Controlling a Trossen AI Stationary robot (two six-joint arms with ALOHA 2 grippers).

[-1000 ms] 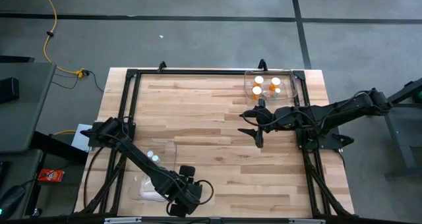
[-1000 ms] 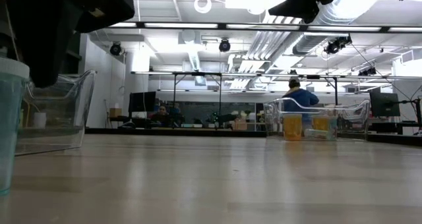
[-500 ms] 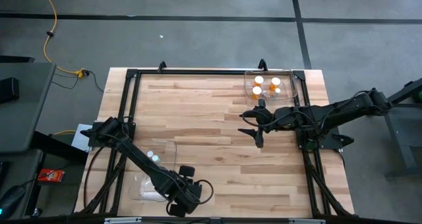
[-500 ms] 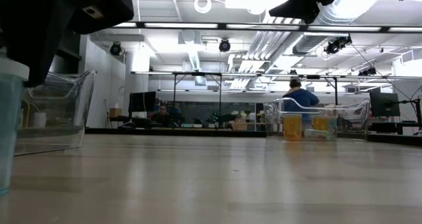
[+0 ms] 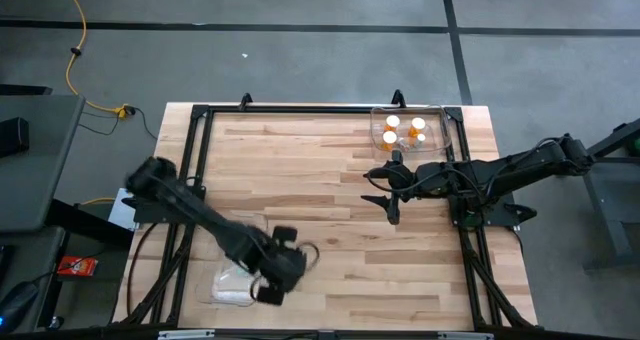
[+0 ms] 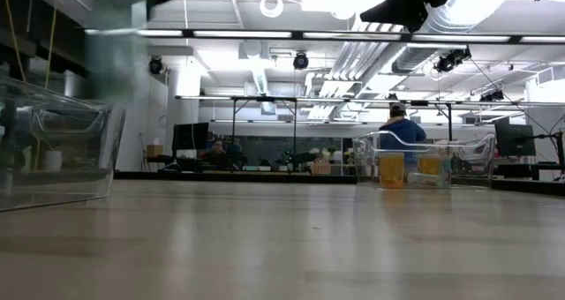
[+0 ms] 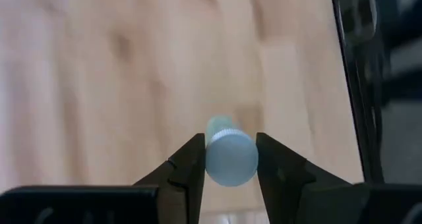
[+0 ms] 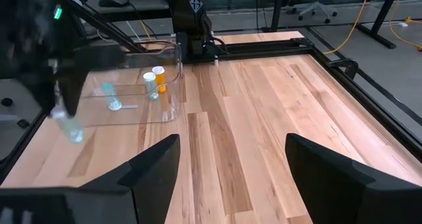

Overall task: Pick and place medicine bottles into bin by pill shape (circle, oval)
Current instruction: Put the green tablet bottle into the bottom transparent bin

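Observation:
My left gripper (image 7: 229, 143) is shut on a pale teal bottle (image 7: 224, 151) with a pale cap. It hovers over the near left of the table (image 5: 272, 276), beside a clear bin (image 5: 232, 280). The right wrist view shows the same bottle (image 8: 69, 128) hanging under that blurred arm. The clear bin (image 8: 142, 92) holds an orange bottle (image 8: 158, 78), a clear one (image 8: 150, 84) and a teal one (image 8: 109, 95). My right gripper (image 5: 381, 193) is open and empty above the table's right half. Several orange bottles (image 5: 392, 123) stand in the far right bin (image 5: 440, 130). My left gripper pinches the bottle's cap end (image 7: 231, 163) between its two fingers, one finger on each side. The bottle's body (image 7: 219, 126) points away past the fingertips. The bottle is lifted clear of the table.
A black frame rail (image 5: 190, 180) runs along the table's left side and another (image 5: 465, 250) along its right. The far right bin also shows in the low view (image 6: 424, 163). People show in the room beyond the table (image 6: 402, 128).
My left gripper has risen mostly straight up over the near left of the table, carrying the pale teal bottle. The bottle stood on the table before and is now lifted clear. My right gripper has kept still.

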